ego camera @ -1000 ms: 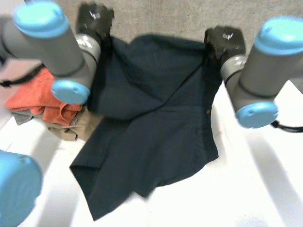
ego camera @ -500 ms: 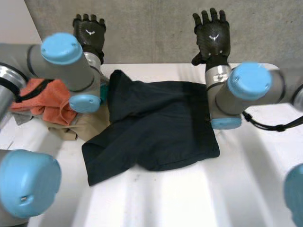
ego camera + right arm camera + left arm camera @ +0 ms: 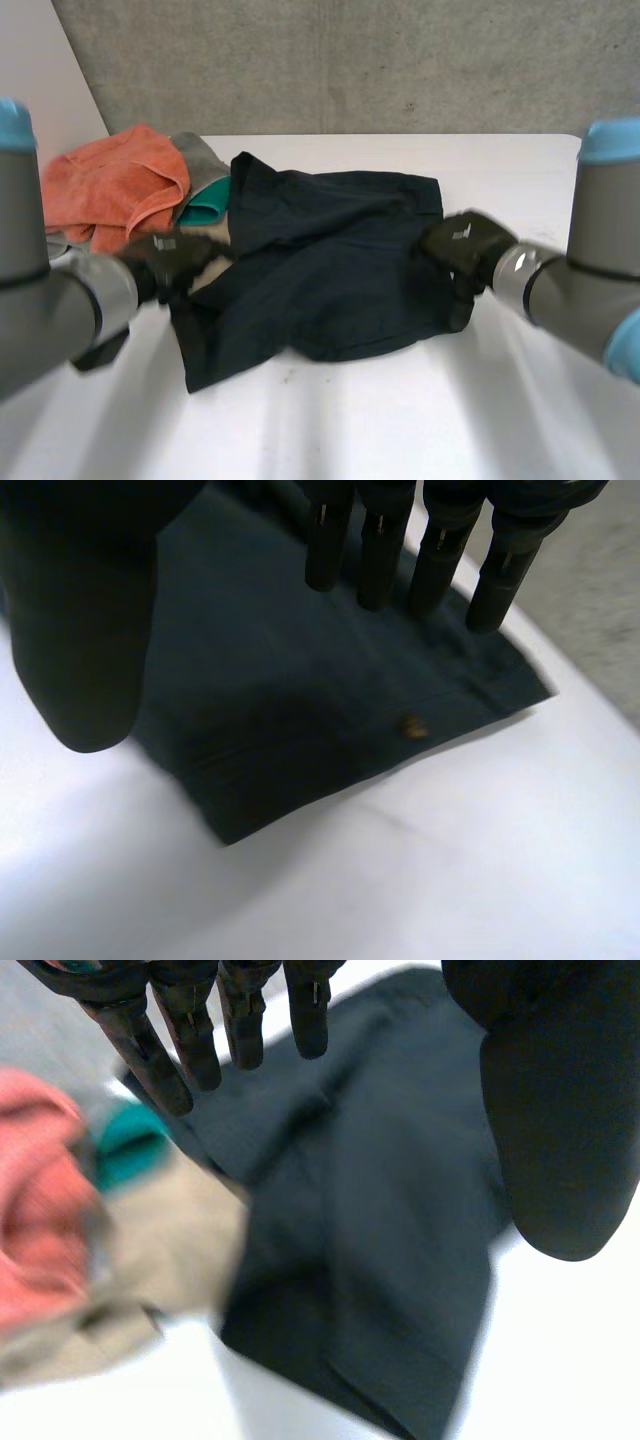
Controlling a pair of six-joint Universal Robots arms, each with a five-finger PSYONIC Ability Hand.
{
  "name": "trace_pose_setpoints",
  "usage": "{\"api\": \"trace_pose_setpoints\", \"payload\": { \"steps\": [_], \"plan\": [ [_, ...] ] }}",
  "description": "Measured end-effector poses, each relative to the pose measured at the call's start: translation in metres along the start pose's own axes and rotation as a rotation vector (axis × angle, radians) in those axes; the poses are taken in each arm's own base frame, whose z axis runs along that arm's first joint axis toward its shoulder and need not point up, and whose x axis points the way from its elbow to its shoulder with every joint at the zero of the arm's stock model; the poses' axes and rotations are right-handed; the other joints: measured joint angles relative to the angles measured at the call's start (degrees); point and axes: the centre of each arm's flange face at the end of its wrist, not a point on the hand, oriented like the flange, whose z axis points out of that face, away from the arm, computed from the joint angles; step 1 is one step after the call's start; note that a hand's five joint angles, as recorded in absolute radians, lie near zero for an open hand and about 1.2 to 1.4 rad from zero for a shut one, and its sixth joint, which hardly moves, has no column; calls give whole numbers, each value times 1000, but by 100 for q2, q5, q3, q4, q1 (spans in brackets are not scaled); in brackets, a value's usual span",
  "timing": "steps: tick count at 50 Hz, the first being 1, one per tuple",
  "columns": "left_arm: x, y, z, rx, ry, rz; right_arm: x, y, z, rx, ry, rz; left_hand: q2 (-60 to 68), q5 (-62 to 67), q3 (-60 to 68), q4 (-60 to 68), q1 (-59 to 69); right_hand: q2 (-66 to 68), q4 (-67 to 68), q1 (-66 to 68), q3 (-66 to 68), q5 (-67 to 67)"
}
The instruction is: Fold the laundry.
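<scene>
Surface: white table (image 3: 400, 420), carrying all the laundry.
Task cloth: dark navy fabric garment (image 3: 340, 270), rumpled mid-table towards the far edge, probably spread for its next fold.
Waiting: heaped pile of orange, teal and beige cloths (image 3: 105, 190) at the far left corner.
Left: left hand (image 3: 175, 262) over the garment's left edge, fingers straight, thumb apart, empty.
Right: right hand (image 3: 462, 250) over its right edge, likewise spread and empty.
Detail: small brass button (image 3: 411, 726) near the right fingertips.

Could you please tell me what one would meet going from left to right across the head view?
orange towel → teal cloth → dark blue garment → right hand
</scene>
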Motion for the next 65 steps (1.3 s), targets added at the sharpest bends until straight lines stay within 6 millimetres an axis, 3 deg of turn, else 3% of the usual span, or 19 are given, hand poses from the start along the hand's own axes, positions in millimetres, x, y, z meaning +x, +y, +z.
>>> {"api": "trace_pose_setpoints", "payload": {
  "steps": [7,12,15,17,20,21,22,28,32,38,44,47,50,54,58,65],
  "plan": [
    [12,49,14,-64,40,23,-23,37,23,65,-29,-12,117,0,85,155,136,412,445,413,383,411],
    [11,64,31,-55,5,43,-29,50,40,135,3,-29,130,-1,85,156,136,1279,1258,1247,1231,1209],
    [11,67,37,-50,-12,50,-30,53,46,156,17,-34,157,-1,112,170,139,2743,2674,2696,2664,2490],
    [12,69,43,-42,-25,60,-29,55,51,169,31,-34,466,384,452,482,518,4394,4329,4195,4291,4182],
    [15,71,47,-35,-29,76,-27,54,53,176,45,-26,952,936,945,992,1094,4544,4651,4229,4579,4409],
    [17,71,48,-33,-28,83,-26,54,53,176,47,-20,952,936,945,992,1094,4544,4652,4228,4579,4409],
    [18,72,48,-30,-28,91,-25,53,52,177,50,-16,2157,2129,2152,2190,2401,4544,4652,4228,4579,4409],
    [27,72,52,10,-40,149,-10,42,29,197,98,33,5090,5039,5074,5112,5269,4544,4655,4229,4579,4409],
    [30,71,54,36,-64,186,2,35,8,187,123,49,5562,5422,5524,5575,5462,4544,4656,4234,4579,4409],
    [32,68,47,39,-73,242,9,40,-18,81,94,26,5564,5422,5531,5578,5462,4544,4661,4229,4579,4409],
    [39,59,19,28,-19,295,1,49,-44,-82,-29,-99,5564,5422,5531,5579,5462,4544,4673,4228,4579,4409],
    [42,56,10,27,2,305,-1,48,-48,-93,-54,-125,5565,5422,5531,5580,5462,4544,4673,4229,4579,4410],
    [43,51,4,38,16,308,0,41,-45,-55,-43,-107,4591,4541,4589,4608,4426,4544,4674,4229,4579,4462],
    [42,50,4,41,16,305,6,30,-32,28,6,-7,1171,1139,1204,1162,862,4544,4674,4229,4579,4489],
    [42,52,3,22,17,299,13,21,-16,99,35,111,520,435,540,506,582,4544,4674,4229,4579,4513],
    [45,58,-8,-19,32,251,22,12,11,143,58,267,447,354,516,474,578,4544,4675,4229,4579,4539]
  ]
}}
